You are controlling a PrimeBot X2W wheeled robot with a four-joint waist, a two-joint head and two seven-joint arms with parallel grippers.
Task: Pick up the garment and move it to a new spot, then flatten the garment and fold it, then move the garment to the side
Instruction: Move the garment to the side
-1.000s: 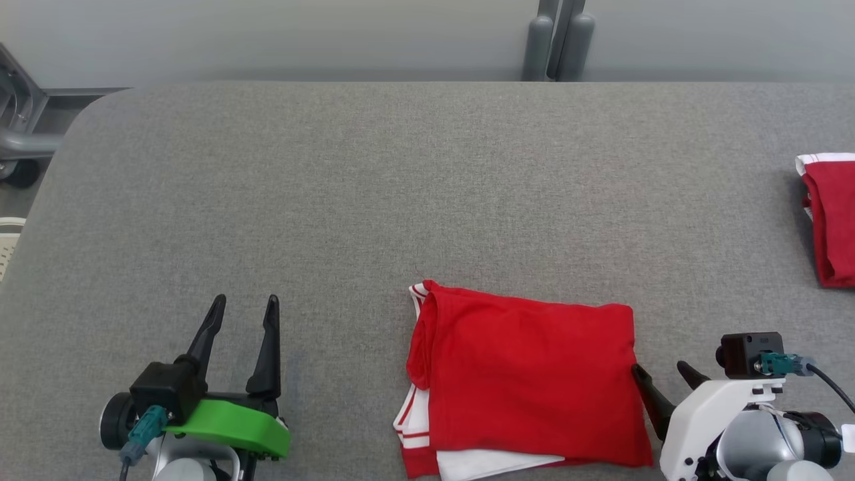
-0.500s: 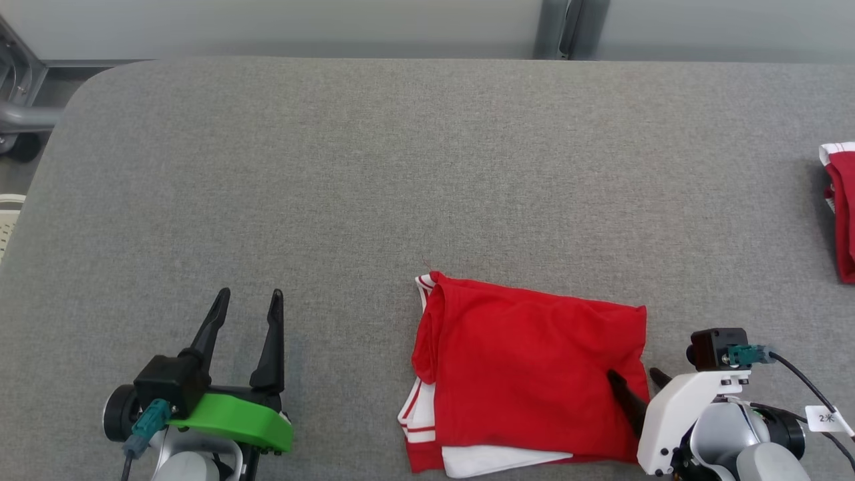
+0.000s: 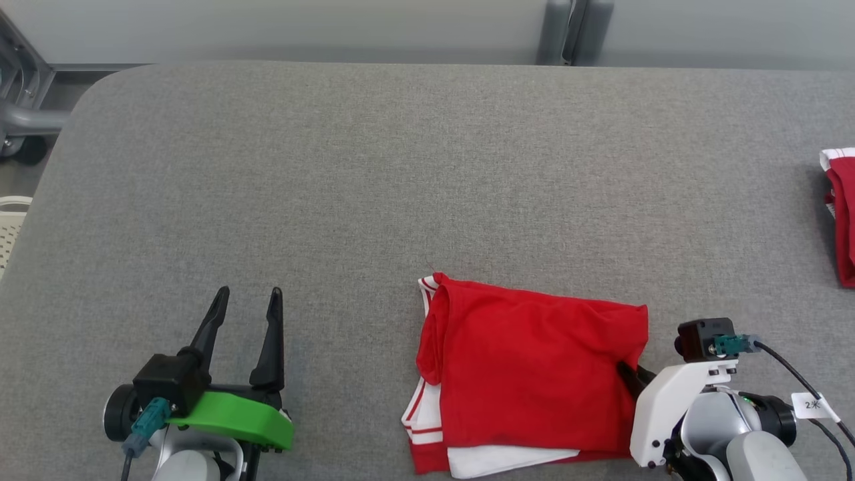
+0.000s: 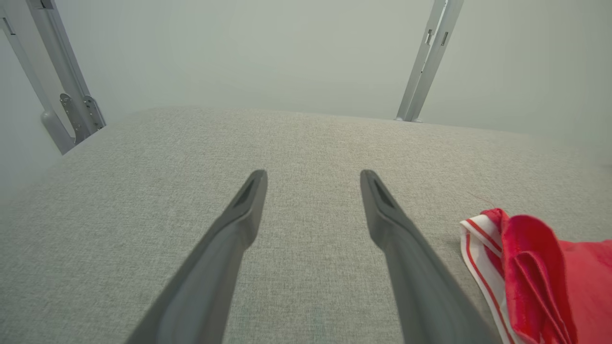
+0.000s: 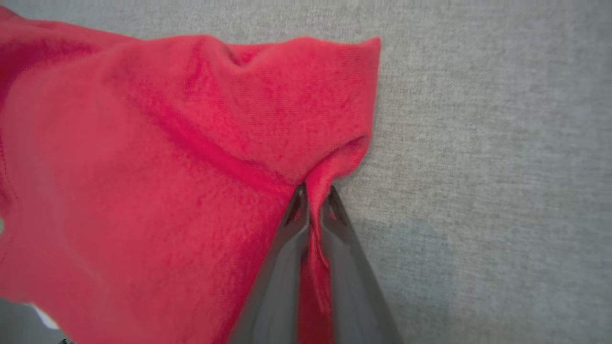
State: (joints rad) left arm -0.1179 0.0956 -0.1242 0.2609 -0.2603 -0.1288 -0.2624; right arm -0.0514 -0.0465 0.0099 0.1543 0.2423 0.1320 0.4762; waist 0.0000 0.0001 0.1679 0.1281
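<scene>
Grey table (image 3: 401, 167): garment (image 3: 534, 374) edge pinched between right jaws.

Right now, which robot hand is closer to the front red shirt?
Right. The right gripper pinches the garment by its right edge; the left gripper sits open, off its left.

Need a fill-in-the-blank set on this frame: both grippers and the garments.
1. The right gripper is ____ on the folded garment's edge.
2. The left gripper is ____, holding nothing.
3. The folded garment's top layer is ____.
4. A second garment lies at the table's ____ edge in the head view.
Missing words: shut; open; red; right.
</scene>
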